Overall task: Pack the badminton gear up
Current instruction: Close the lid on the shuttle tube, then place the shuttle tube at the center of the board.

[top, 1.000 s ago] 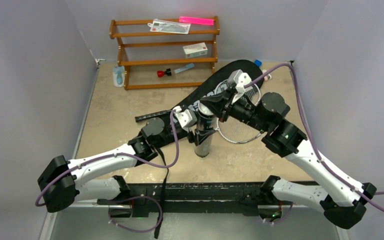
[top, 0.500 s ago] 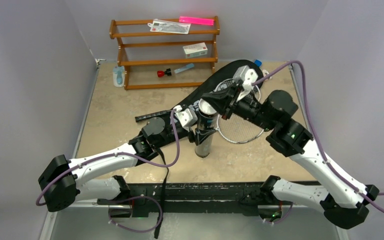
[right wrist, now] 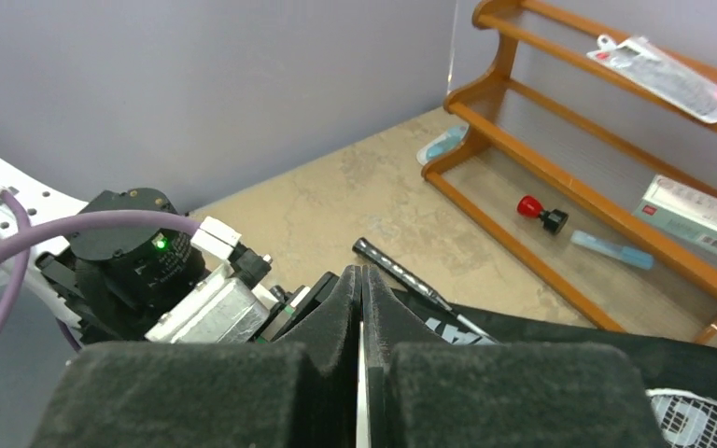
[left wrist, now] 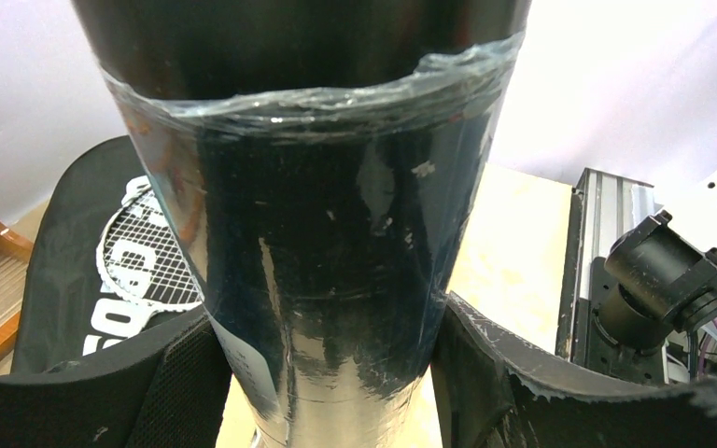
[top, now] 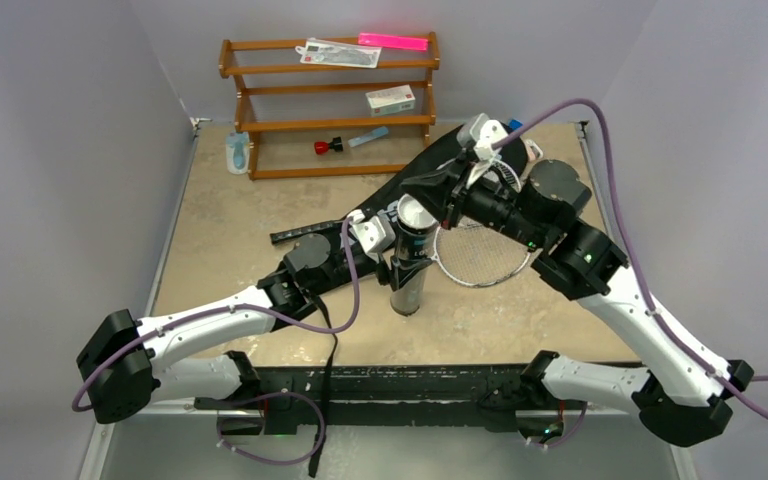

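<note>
Top external: tube (top: 408, 288) stands upright, mouth seemingly upward; left gripper (top: 399, 260) grips it.

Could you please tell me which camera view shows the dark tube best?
The top external view: the whole tube stands upright in the left gripper. The left wrist view shows only its glossy wall close up; the right wrist view misses it.

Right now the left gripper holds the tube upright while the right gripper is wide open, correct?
No: the right gripper is shut, jaws pressed together, as the right wrist view shows. The left gripper does hold the tube upright.
</note>
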You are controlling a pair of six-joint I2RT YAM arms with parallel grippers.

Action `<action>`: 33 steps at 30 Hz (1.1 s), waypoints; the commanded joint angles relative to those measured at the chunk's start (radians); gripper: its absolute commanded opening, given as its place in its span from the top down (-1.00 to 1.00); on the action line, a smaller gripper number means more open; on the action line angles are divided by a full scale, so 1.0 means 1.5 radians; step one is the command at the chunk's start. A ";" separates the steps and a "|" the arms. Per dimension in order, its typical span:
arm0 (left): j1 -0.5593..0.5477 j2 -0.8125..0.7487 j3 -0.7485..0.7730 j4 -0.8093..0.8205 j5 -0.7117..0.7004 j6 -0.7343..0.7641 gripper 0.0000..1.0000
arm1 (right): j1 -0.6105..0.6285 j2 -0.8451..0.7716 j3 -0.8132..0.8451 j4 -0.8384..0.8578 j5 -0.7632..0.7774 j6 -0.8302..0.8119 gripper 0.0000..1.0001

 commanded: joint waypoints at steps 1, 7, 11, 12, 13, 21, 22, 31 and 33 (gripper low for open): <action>-0.003 -0.006 0.024 0.003 0.012 -0.001 -0.05 | 0.000 -0.039 0.004 0.009 0.036 -0.013 0.91; -0.002 -0.019 0.020 -0.012 -0.005 -0.015 -0.05 | 0.000 -0.148 -0.119 0.016 0.060 0.012 0.69; 0.000 -0.033 0.007 -0.024 -0.048 -0.052 -0.05 | 0.000 -0.219 -0.183 0.026 0.076 0.012 0.54; 0.000 -0.040 0.002 -0.023 -0.058 -0.062 -0.05 | 0.000 -0.232 -0.197 0.027 0.078 0.012 0.45; 0.002 -0.048 -0.003 -0.022 -0.068 -0.071 -0.05 | 0.000 -0.241 -0.217 0.028 0.079 0.012 0.35; 0.013 -0.115 0.007 -0.053 -0.119 -0.126 -0.12 | 0.000 -0.262 -0.342 0.052 0.003 0.052 -0.72; 0.018 -0.121 0.017 -0.068 -0.120 -0.137 -0.13 | 0.001 -0.261 -0.354 0.060 -0.008 0.058 -0.77; 0.046 -0.134 0.057 -0.087 -0.045 -0.204 -0.15 | 0.001 -0.216 -0.422 0.142 -0.090 0.117 -0.95; 0.060 -0.123 0.065 -0.079 0.001 -0.231 -0.15 | 0.001 -0.202 -0.420 0.148 -0.100 0.121 -0.97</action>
